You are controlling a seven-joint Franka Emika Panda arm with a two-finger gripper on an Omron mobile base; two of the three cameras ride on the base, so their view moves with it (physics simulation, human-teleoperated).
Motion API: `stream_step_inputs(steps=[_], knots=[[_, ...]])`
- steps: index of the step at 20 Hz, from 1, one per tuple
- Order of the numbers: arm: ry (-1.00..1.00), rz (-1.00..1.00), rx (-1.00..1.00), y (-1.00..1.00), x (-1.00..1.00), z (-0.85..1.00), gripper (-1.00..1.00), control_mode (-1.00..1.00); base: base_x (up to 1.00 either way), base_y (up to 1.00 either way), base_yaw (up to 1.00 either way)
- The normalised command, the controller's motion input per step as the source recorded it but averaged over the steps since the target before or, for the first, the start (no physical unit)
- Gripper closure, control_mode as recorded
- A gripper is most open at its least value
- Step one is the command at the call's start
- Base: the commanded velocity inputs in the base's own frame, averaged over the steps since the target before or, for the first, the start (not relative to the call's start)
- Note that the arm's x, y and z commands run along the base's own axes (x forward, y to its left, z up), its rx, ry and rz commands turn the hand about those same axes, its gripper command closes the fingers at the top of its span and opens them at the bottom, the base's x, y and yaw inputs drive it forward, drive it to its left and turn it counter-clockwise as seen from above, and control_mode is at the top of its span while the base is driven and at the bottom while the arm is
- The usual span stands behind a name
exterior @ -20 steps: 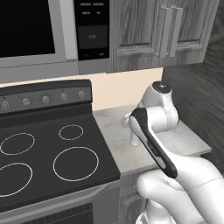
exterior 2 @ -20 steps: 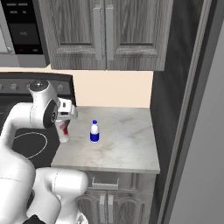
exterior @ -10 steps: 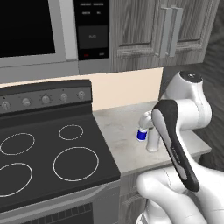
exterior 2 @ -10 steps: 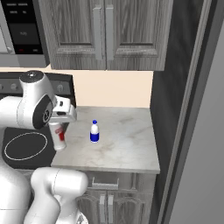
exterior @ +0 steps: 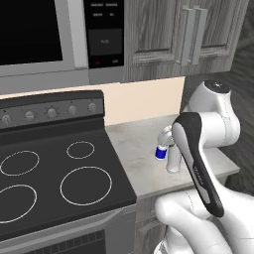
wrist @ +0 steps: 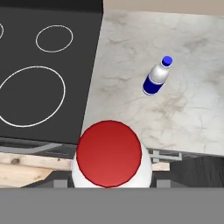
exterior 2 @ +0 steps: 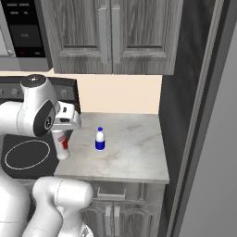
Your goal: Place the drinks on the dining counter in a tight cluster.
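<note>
My gripper (exterior 2: 60,131) is shut on the slim white bottle with the red cap (exterior 2: 61,144), holding it upright from above. This bottle (exterior: 173,160) hangs over the front left part of the small marble worktop, close to the stove; its red cap (wrist: 109,153) sits right under the hand camera. The short white-and-blue bottle with the blue cap (exterior 2: 99,140) stands free on the worktop, a little right of and behind the held one; it is also seen from the left (exterior: 160,150) and from above (wrist: 156,78). The dining counter is out of view.
The black stove (exterior: 54,173) with ring burners adjoins the small marble worktop (exterior 2: 134,148) on its left. Wooden wall cabinets (exterior 2: 106,37) and a microwave (exterior: 39,34) hang above. A tall dark panel (exterior 2: 185,120) bounds the worktop on the right.
The arm has swung its upper joints to the right, uncovering the blue-capped bottle in the left base view. The held red-capped bottle has shifted slightly toward the stove and the worktop's front.
</note>
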Motion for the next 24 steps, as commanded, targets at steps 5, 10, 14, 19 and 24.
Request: stream_step_inputs(steps=[5, 10, 14, 19, 24], knots=[[0.0, 0.0, 0.0, 0.0, 0.0, 0.0, 1.0, 1.0, -0.46, 0.15, 0.25], [0.0, 0.0, 0.0, 0.0, 0.0, 0.0, 1.0, 1.0, -0.5, 0.85, 0.66], [0.0, 0.0, 0.0, 0.0, 0.0, 0.0, 1.0, 1.0, -0.43, 0.91, 0.75], [0.0, 0.0, 0.0, 0.0, 0.0, 0.0, 1.0, 1.0, -0.07, 0.59, 0.88], [0.0, 0.0, 0.0, 0.0, 0.0, 0.0, 1.0, 1.0, -0.11, 0.15, 0.7]])
